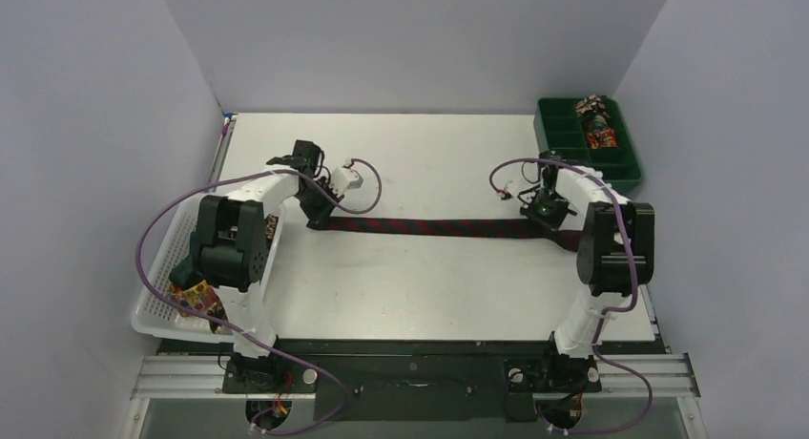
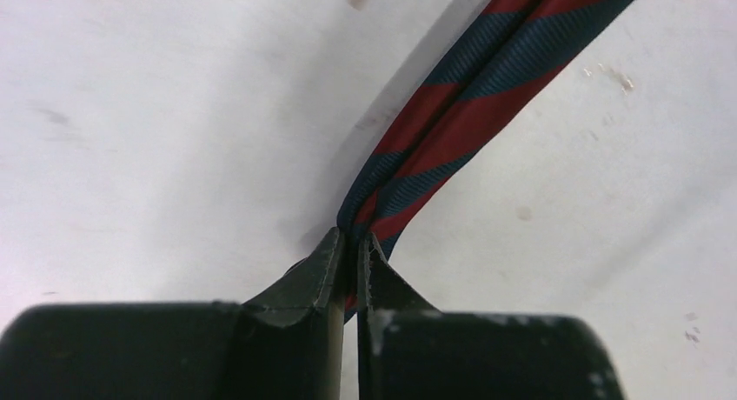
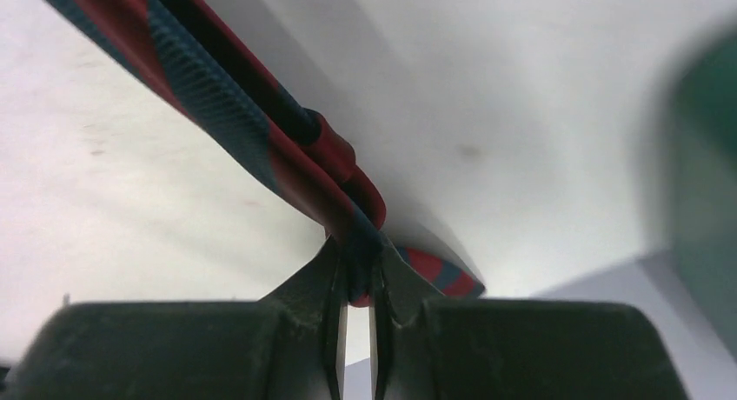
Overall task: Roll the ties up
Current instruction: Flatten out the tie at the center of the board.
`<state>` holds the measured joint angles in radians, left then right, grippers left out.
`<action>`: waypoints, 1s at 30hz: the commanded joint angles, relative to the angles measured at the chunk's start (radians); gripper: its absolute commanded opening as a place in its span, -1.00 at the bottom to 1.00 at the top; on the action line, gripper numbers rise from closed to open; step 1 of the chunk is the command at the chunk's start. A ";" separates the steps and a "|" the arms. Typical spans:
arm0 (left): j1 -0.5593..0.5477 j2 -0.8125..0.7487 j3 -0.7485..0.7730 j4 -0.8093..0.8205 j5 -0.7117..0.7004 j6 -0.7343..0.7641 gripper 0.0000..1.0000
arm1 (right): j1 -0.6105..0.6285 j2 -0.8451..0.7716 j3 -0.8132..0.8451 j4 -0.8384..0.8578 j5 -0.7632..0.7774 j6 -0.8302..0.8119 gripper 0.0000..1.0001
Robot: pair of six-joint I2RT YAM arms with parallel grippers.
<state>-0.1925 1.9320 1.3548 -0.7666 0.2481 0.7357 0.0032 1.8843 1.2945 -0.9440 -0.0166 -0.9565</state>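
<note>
2 closed grips: left gripper (image 2: 352,243) and right gripper (image 3: 355,261) pinch opposite ends of the striped tie (image 1: 439,227), likely straightening it for rolling.

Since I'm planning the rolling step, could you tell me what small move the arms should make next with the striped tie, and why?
Probably ease the left gripper and right gripper slightly apart to draw the striped tie taut and flat. Each is shut on one end of it, and the tie lies stretched across the table, not yet rolled, so straightening it first seems sensible.
</note>
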 commanded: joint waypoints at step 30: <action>-0.025 -0.726 -1.015 0.862 -0.008 0.744 0.20 | 0.205 -0.829 -1.017 0.963 0.156 -0.634 0.39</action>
<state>-0.2321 1.2812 0.3031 0.3210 0.1852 1.4528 0.2047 1.1675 0.1909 0.3367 0.1345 -1.6142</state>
